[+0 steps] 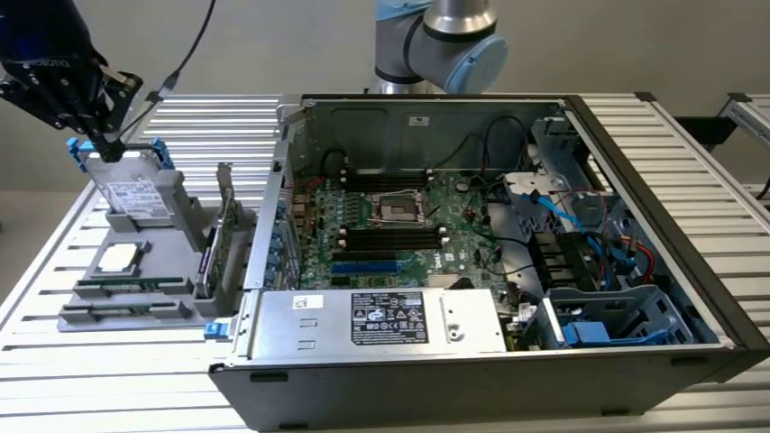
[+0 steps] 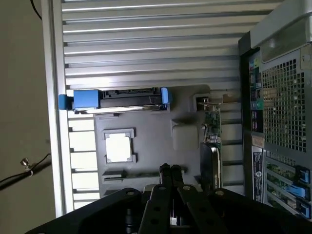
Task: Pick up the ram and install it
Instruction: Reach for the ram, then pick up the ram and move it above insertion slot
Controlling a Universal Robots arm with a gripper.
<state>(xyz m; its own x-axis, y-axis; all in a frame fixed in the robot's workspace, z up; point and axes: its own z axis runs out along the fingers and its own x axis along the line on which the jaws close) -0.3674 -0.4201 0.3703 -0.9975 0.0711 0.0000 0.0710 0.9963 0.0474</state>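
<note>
Jaws: shut, fingertips [image 2: 165, 171] pressed together, nothing held.
Jaws position: hovering high above the grey holder, on the ram side of the hard drive [image 1: 135, 194].
Ram [image 1: 118, 286]: upright on its long edge in a groove near the holder's front end, just in front of the processor chip [image 1: 118, 258], well apart from the jaws.
Grey holder: on the worktop [image 1: 673, 135], by its edge at the exterior view's left.
Hard drive: upright in the holder, in a blue caddy.
Processor chip: flat, between hard drive and ram.
Expansion card [image 1: 224, 225]: upright on edge, at the holder's side nearest the computer case [image 1: 481, 361].
Computer case: open, on its side mid-worktop, motherboard [image 1: 421, 216] showing.
</note>
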